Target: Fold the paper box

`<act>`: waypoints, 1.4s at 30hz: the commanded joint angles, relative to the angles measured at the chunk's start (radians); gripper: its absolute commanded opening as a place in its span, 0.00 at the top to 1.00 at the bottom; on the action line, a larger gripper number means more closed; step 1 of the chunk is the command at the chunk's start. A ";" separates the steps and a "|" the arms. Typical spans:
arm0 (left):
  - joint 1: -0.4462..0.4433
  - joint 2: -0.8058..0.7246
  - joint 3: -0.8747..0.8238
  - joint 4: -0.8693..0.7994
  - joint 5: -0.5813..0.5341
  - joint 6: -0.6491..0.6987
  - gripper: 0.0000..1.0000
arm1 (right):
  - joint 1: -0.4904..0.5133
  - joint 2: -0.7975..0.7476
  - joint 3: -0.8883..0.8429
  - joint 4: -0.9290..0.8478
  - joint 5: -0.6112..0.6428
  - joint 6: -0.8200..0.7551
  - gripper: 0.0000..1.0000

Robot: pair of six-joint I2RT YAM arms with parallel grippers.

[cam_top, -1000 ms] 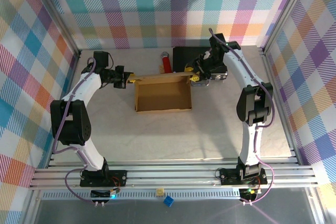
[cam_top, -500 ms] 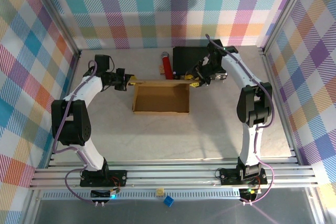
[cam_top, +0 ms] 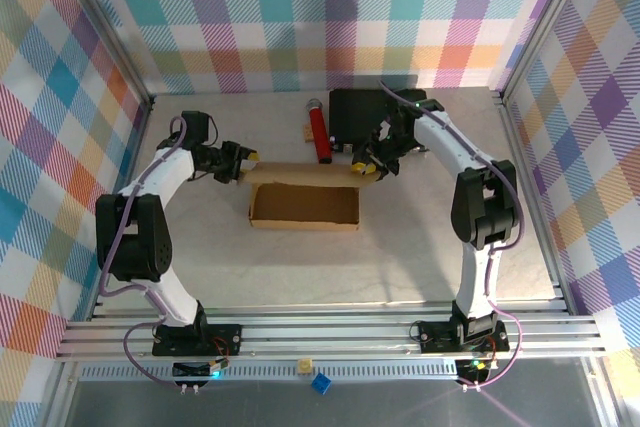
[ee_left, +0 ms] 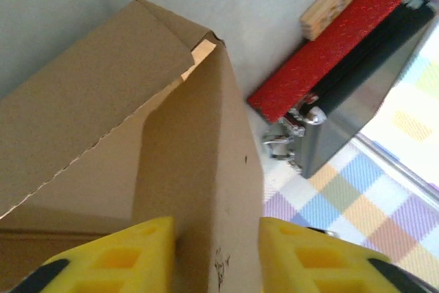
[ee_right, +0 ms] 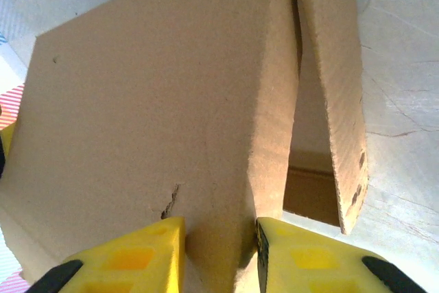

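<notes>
**A:** Two arms at the paper box (cam_top: 305, 207), yes? Where's it sit?

**B:** Mid table (cam_top: 300, 277), open side up, long side running left-right. Rear flap (cam_top: 300, 173) is raised along the far edge, tilted.

**A:** L gripper (cam_top: 245, 159)?

**B:** At the flap's left end. On the wrist cam the yellow fingers (ee_left: 130, 252) sit either side of the cardboard, w/ board filling the gap. Squeezing or just straddling, can't tell.

**A:** R gripper (cam_top: 364, 168)?

**B:** At the flap's right end. A thick cardboard edge sits btwn its pads (ee_right: 140, 252) as they close, but it's not pinching the box there yet.

**A:** Anything else on the table?

**B:** Black case (cam_top: 360, 110) at the back, just behind the R gripper. Red cylinder (cam_top: 320, 134) lies along the case's left side. Small wooden block (cam_top: 307, 132) is just left of the cylinder. All three sit behind the box, near its far edge.
</notes>
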State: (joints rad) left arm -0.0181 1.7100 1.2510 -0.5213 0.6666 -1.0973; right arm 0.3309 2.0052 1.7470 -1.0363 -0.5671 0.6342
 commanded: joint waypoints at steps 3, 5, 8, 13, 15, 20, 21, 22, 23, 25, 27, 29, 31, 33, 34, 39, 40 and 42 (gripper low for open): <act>0.000 -0.061 0.061 -0.290 -0.101 0.227 0.60 | 0.031 -0.040 -0.010 -0.014 0.080 -0.054 0.69; 0.000 -0.065 0.057 -0.340 -0.137 0.279 0.60 | 0.042 -0.039 -0.015 -0.018 0.095 -0.060 0.69; 0.000 -0.077 0.023 -0.344 -0.142 0.307 0.60 | 0.054 -0.047 -0.032 -0.018 0.115 -0.069 0.70; -0.005 -0.094 -0.035 -0.316 -0.132 0.319 0.62 | 0.072 -0.072 -0.078 -0.003 0.153 -0.079 0.71; -0.007 -0.101 -0.050 -0.315 -0.136 0.324 0.65 | 0.078 -0.083 -0.094 0.002 0.171 -0.083 0.71; -0.013 -0.106 -0.068 -0.357 -0.176 0.377 0.69 | 0.094 -0.113 -0.150 0.023 0.208 -0.089 0.73; -0.015 -0.108 -0.066 -0.373 -0.192 0.397 0.69 | 0.096 -0.118 -0.160 0.027 0.217 -0.093 0.73; -0.018 -0.108 -0.062 -0.391 -0.216 0.418 0.69 | 0.099 -0.121 -0.172 0.028 0.226 -0.096 0.74; -0.021 -0.110 -0.061 -0.403 -0.231 0.435 0.69 | 0.101 -0.121 -0.182 0.031 0.231 -0.099 0.74; -0.027 -0.112 -0.070 -0.407 -0.247 0.461 0.69 | 0.107 -0.120 -0.205 0.042 0.234 -0.104 0.74; -0.032 -0.110 -0.086 -0.397 -0.244 0.473 0.68 | 0.114 -0.117 -0.222 0.050 0.241 -0.106 0.74; -0.040 -0.107 -0.098 -0.393 -0.251 0.482 0.68 | 0.121 -0.112 -0.234 0.052 0.252 -0.110 0.75; -0.046 -0.109 -0.112 -0.391 -0.264 0.489 0.66 | 0.129 -0.111 -0.246 0.051 0.269 -0.113 0.74; -0.049 -0.115 -0.125 -0.390 -0.275 0.491 0.65 | 0.134 -0.109 -0.256 0.048 0.292 -0.118 0.74; -0.049 -0.122 -0.132 -0.391 -0.281 0.493 0.63 | 0.137 -0.107 -0.259 0.042 0.306 -0.122 0.74; -0.051 -0.224 -0.107 -0.469 -0.382 0.503 0.48 | 0.151 -0.102 -0.260 0.025 0.350 -0.145 0.72; -0.051 -0.254 -0.096 -0.481 -0.403 0.507 0.43 | 0.152 -0.100 -0.260 0.025 0.352 -0.146 0.72; -0.051 -0.277 -0.083 -0.484 -0.394 0.521 0.38 | 0.154 -0.096 -0.258 0.026 0.349 -0.149 0.70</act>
State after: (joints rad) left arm -0.0643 1.4960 1.1301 -0.9489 0.3180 -0.6060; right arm 0.4778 1.9053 1.4979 -0.9874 -0.2447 0.5106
